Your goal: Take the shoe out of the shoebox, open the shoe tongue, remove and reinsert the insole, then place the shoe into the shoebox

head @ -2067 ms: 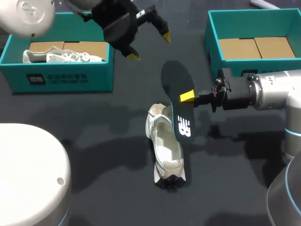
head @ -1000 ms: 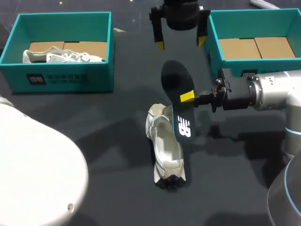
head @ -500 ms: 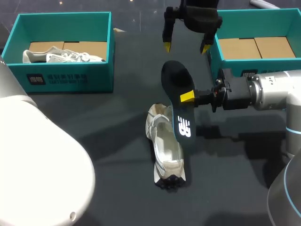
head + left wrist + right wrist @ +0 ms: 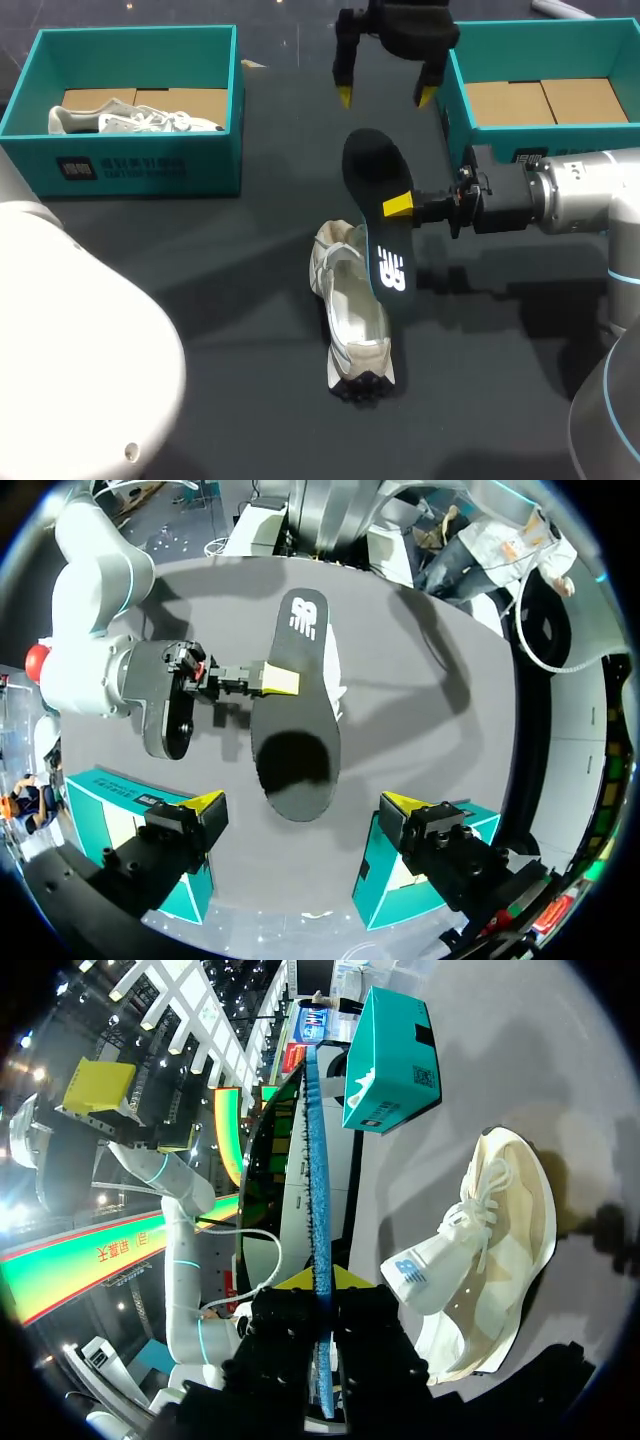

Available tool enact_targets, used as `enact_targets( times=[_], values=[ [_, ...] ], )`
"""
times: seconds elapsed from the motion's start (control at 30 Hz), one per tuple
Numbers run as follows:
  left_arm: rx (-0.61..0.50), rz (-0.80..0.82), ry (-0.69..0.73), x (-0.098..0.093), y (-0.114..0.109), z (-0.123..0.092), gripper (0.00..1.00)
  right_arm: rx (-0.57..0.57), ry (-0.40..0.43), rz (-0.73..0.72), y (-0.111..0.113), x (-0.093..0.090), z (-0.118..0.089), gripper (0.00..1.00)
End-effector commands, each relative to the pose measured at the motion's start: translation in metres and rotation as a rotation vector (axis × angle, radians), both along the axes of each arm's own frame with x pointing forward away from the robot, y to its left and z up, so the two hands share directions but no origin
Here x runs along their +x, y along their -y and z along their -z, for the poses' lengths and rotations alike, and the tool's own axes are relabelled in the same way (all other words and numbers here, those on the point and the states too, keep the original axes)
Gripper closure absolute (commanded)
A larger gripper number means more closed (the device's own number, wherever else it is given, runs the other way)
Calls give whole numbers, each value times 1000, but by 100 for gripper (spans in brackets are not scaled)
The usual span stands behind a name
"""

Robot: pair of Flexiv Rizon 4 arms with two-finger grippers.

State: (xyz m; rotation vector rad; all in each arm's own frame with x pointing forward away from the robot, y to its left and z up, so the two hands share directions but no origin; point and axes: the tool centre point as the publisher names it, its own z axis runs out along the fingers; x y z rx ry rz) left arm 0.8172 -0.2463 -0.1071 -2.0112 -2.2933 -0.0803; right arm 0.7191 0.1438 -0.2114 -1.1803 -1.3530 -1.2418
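The shoe (image 4: 355,320) lay out on the table (image 4: 220,290), its insole (image 4: 380,215) already out and pinched in the right gripper (image 4: 400,206) just above it, while the left gripper (image 4: 383,95) hung wide open, empty; reinserting and boxing seemed not yet done

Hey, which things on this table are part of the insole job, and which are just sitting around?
In the job: insole, held by the right gripper; shoe on the table; left gripper, open, beyond the insole; empty shoebox, probably.
Lying about: left shoebox and the second shoe in it.
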Motion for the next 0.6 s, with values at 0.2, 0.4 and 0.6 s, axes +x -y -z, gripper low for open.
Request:
enact_targets(
  times=[0.2,0.4,0.6],
  values=[
    [-534,-59,3,-12,-48,6,0,-2,0,2,-1,-1,0,100],
    [-647,-56,-9,-14,-51,5,0,-2,0,2,-1,-1,0,100],
    [-769,-47,20,-25,-51,4,0,-2,0,2,-1,-1,0,100]
  ],
)
